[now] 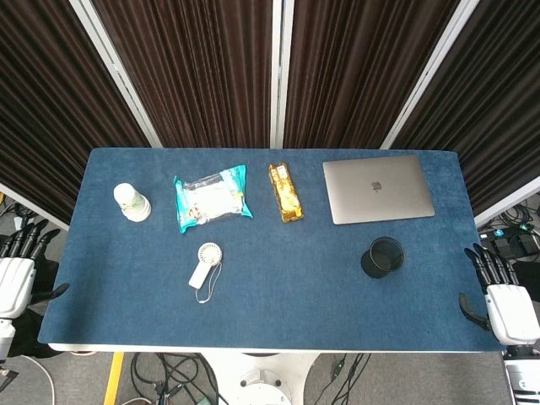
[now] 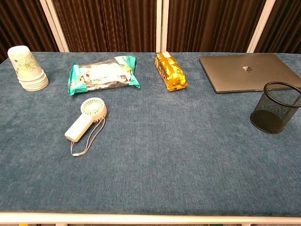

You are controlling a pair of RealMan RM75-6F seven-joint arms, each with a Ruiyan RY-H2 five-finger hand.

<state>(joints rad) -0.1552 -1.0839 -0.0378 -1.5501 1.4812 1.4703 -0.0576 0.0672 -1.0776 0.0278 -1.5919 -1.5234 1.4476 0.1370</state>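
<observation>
My left hand [image 1: 18,270] hangs off the table's left edge, fingers apart, holding nothing. My right hand [image 1: 499,295] sits just off the right edge near the front corner, fingers spread and empty; the black mesh cup [image 1: 382,256] [image 2: 274,107] is the nearest thing to it. Neither hand shows in the chest view. On the blue table [image 1: 295,295] lie a white handheld fan [image 1: 203,263] [image 2: 85,118] with a cord, a teal snack bag [image 1: 211,197] [image 2: 102,73], a gold snack pack [image 1: 285,191] [image 2: 170,71] and a stack of paper cups [image 1: 132,202] [image 2: 28,68].
A closed grey laptop [image 1: 377,188] [image 2: 249,70] lies at the back right. Dark curtains with white frames stand behind the table. Cables lie on the floor below the front edge.
</observation>
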